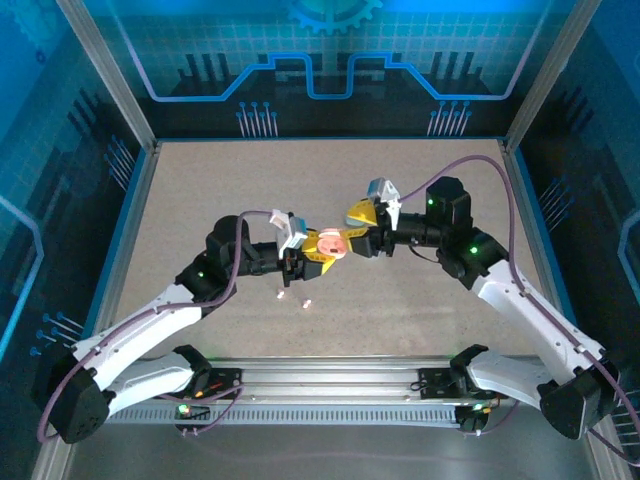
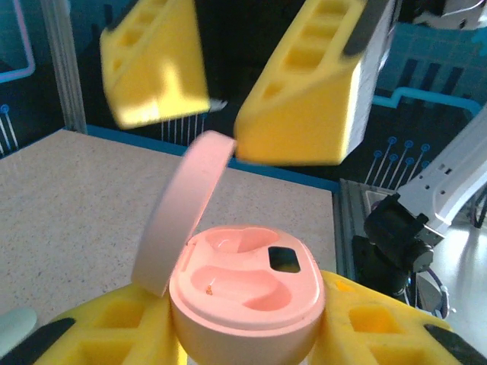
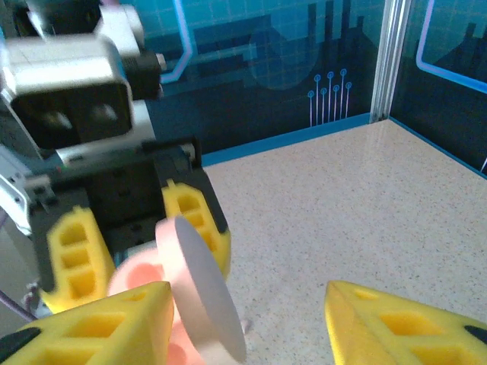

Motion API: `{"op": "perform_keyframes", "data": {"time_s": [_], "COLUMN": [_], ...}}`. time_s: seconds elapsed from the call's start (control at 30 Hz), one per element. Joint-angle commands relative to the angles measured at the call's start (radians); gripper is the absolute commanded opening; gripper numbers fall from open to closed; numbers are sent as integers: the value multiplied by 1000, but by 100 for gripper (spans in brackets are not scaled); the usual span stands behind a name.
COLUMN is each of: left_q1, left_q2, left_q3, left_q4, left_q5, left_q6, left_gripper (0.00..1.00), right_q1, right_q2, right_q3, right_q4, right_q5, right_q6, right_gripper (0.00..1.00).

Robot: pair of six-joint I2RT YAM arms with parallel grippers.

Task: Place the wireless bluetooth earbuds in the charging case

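Top view: the left hand (image 1: pixel 322 252) is closed on the pink charging case (image 1: pixel 335 243) and holds it clear of the counter (image 1: pixel 200 190), near mid-field. The right hand (image 1: pixel 362 230) hangs just beside the case on its far side, fingers apart. Two tiny pale pieces, judged to be earbuds (image 1: pixel 283 295), lie on the counter near the left hand and apart from the case.

Left wrist view: the charging case (image 2: pixel 247 296) sits clamped between the left hand's (image 2: pixel 247 338) yellow fingers (image 2: pixel 380 327). Its lid (image 2: pixel 183 213) stands hinged up at the left. Both moulded wells are exposed and vacant, with no earbud seated. The right hand (image 2: pixel 228 99) hovers above, jaws wide and nothing between them; one finger is just beside the lid's top edge, and contact cannot be confirmed.

Right wrist view: the right hand (image 3: pixel 247 319) is spread wide and empty. The lid (image 3: pixel 202 296) is edge-on beside its left finger, and the left hand's fingers (image 3: pixel 198 220) flank the case behind.

Assessment: the case is presented open, but insertion has not yet begun. The next move calls for the right hand to stay up near the case while the lid is shut. Each earbud must still be brought up from the counter and seated in the matching well — correct orientation matters, as the pieces are small and glossy.
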Motion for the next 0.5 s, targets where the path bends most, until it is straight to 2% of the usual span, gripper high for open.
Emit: {"op": "perform_keyframes", "data": {"time_s": [0.0, 0.2, 0.23, 0.27, 0.33, 0.47], "left_q1": [-9, -4, -3, -2, 2, 10], "left_q2": [-3, -5, -4, -3, -4, 0], "left_q3": [-40, -80, -81, -81, -81, -71], "left_q4": [107, 175, 174, 172, 178, 202], "left_q5": [-50, -132, -136, -135, -126, -66], "left_q6": [-37, -63, -65, -67, -75, -104], "left_gripper": [31, 31, 31, 31, 31, 32], "right_q1": [-15, -87, -110, -124, -109, -24], "right_q2": [-21, -1, 12, 26, 34, 13], "right_q3": [64, 64, 65, 64, 55, 26], "right_q4": [-39, -78, -86, -79, -70, -147], "right_q5": [5, 114, 81, -5, -122, -160], "right_q6": [75, 276, 305, 309, 239, -85], "right_gripper": [56, 54, 54, 54, 54, 58]}}
